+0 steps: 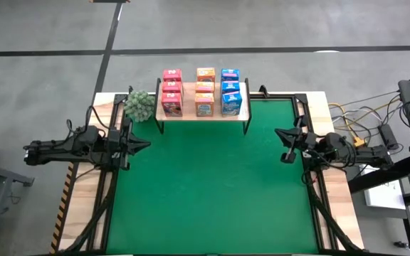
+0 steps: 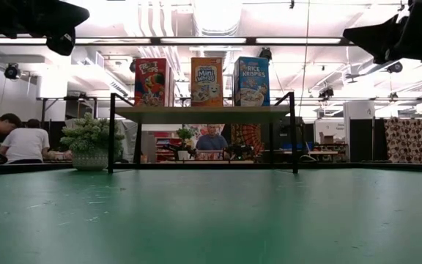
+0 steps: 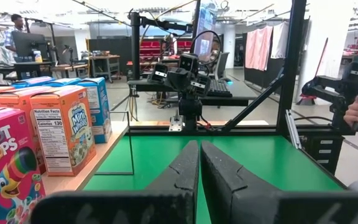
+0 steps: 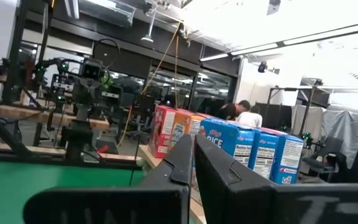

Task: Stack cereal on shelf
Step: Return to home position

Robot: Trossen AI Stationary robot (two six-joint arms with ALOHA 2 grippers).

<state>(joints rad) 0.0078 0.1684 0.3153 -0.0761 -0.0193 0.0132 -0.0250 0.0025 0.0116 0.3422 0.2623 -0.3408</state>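
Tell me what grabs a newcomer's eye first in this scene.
Cereal boxes stand in three colour-sorted rows, pink-red, orange and blue, on the wooden shelf at the table's far edge. The left gripper and right gripper hang shut over either side of the green mat.

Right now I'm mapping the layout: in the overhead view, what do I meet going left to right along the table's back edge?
Potted green plant → pink-red cereal boxes → orange cereal boxes → blue cereal boxes; the boxes stand on the wooden shelf.
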